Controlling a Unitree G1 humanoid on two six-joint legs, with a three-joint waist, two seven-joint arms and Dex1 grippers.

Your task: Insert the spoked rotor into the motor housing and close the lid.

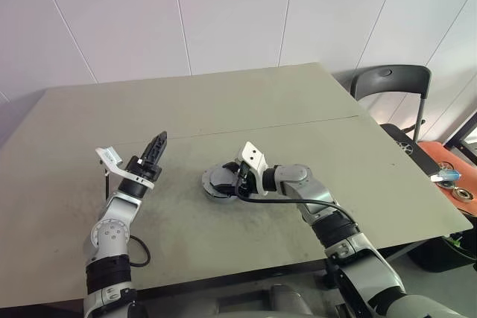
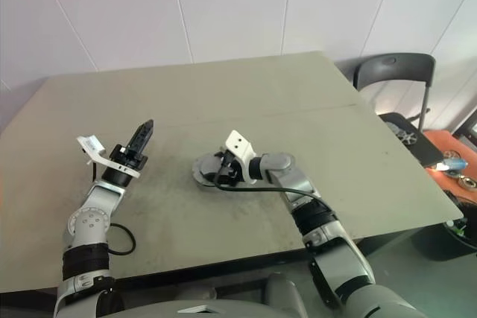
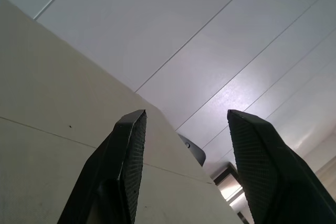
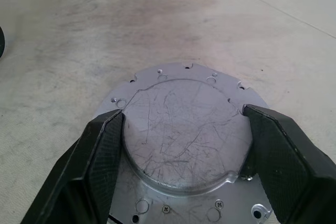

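You'll find no readable writing or brand mark anywhere here. At left of the head view, your left claw [image 1: 158, 141] hangs above the worktop [image 1: 223, 102], fingers apart and empty. At centre, your right claw [image 4: 181, 145] has its fingers spread on either side of the lid's [image 4: 184, 140] raised scratched face. The lid lies flat, its underside hidden. At far right, a chair [image 1: 393, 83] is partly cut off.

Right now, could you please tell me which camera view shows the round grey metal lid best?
The right wrist view: the round grey metal lid shows close up, scratched, between the right tool's fingers. Both eye views show it small, partly behind that tool.
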